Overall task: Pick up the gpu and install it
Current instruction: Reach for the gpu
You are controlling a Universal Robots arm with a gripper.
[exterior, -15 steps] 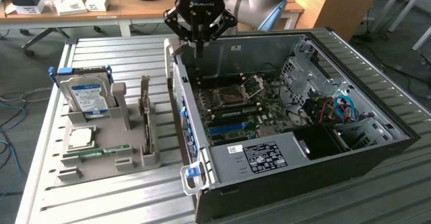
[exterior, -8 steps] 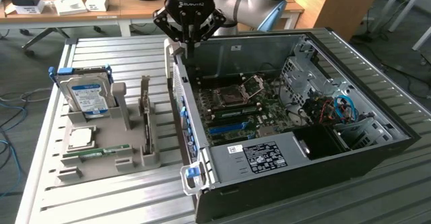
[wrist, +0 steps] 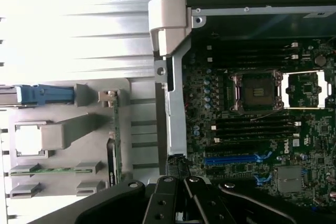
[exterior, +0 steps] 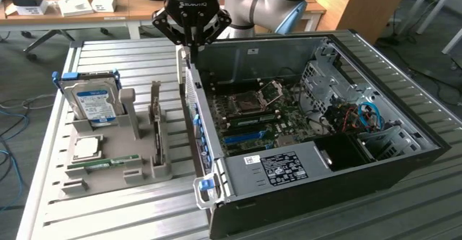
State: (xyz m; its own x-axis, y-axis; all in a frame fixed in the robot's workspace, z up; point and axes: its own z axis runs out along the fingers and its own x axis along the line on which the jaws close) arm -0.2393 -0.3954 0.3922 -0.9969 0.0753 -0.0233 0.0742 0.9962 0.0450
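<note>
Top: computer case [exterior: 404,159] lidless, motherboard [exterior: 252,113] open from above | Rim: tool [exterior: 192,48] hangs over the case wall on the exterior view's left | Inside: labelled metal cover [exterior: 249,176] and cables [exterior: 364,115] crowd the board's edges | Outside: narrow tabletop [exterior: 123,213] strip beside the parts holder [exterior: 101,180], where gpu [exterior: 156,115] and hard drive [exterior: 94,102] stand upright

I get soft, even room light in the exterior view, with only faint shadows. In the wrist view, glare blows the surface [wrist: 73,30] beyond the claw [wrist: 179,182] out to white, while the case [wrist: 252,22] beside the claw is dim.
</note>
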